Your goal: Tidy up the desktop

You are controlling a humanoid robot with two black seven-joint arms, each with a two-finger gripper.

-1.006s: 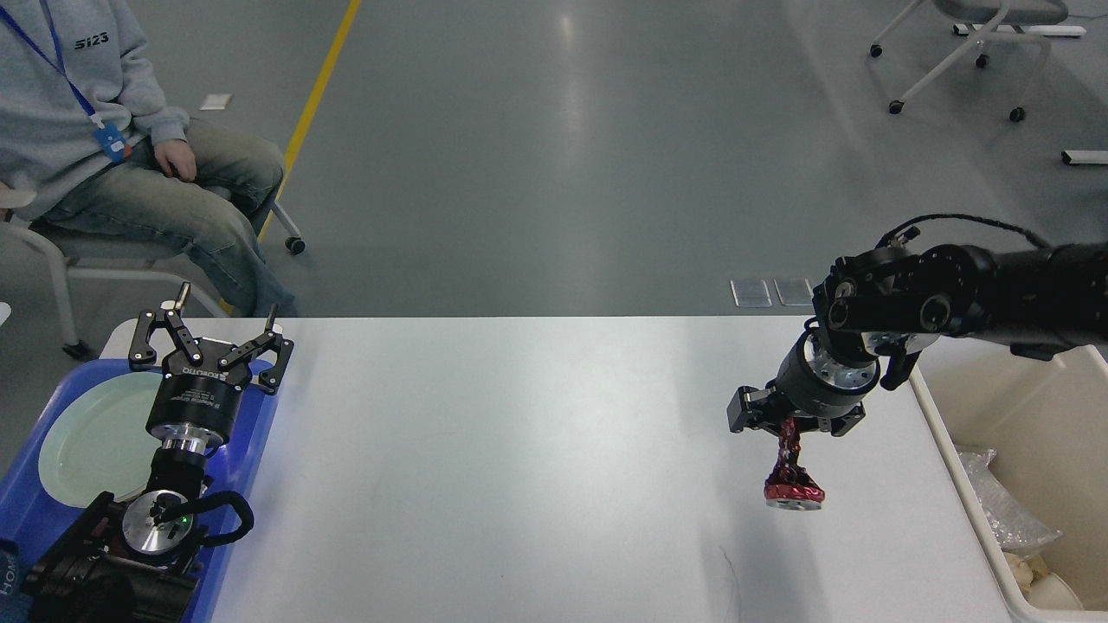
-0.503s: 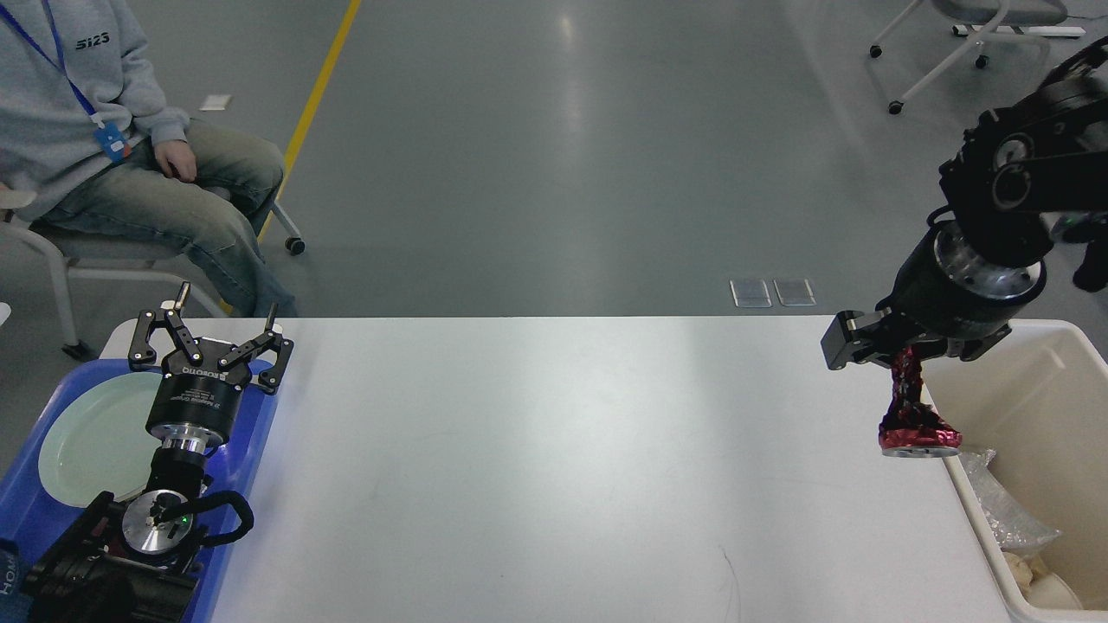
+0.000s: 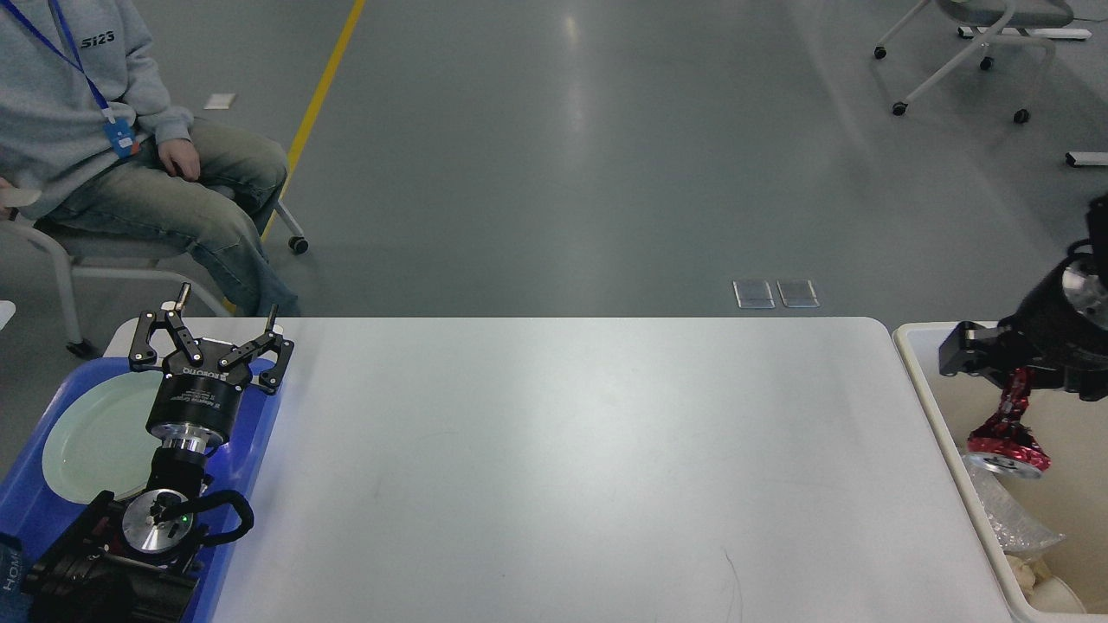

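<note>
Counter [image 3: 563, 450] — white top spanning the middle of the view, nothing loose visible on it. Right hand [image 3: 1013, 381] clamped on crumpled red wrapper [image 3: 1004, 437], hanging over beige bin [image 3: 935, 415]. Step: disposal — next move likely calls for release. Left hand [image 3: 208, 342] spread, empty, above blue tray [image 3: 251, 450].

Right arm running off right frame edge, only wrist and right tool [image 3: 1013, 381] showing; fingers hiding behind crumpled red wrapper [image 3: 1007, 433] top, grip line not resolving. Beige bin [image 3: 926, 381] being cut by right and bottom edges, contents partly hiding under clear plastic [image 3: 1008, 519]. Blue tray [image 3: 260, 433] and pale plate [image 3: 86, 433] being covered by left arm, tray running off left edge. Worktop [image 3: 563, 467] near edge being cut by frame bottom. Seated person [image 3: 112, 156] being cropped, head out of view
</note>
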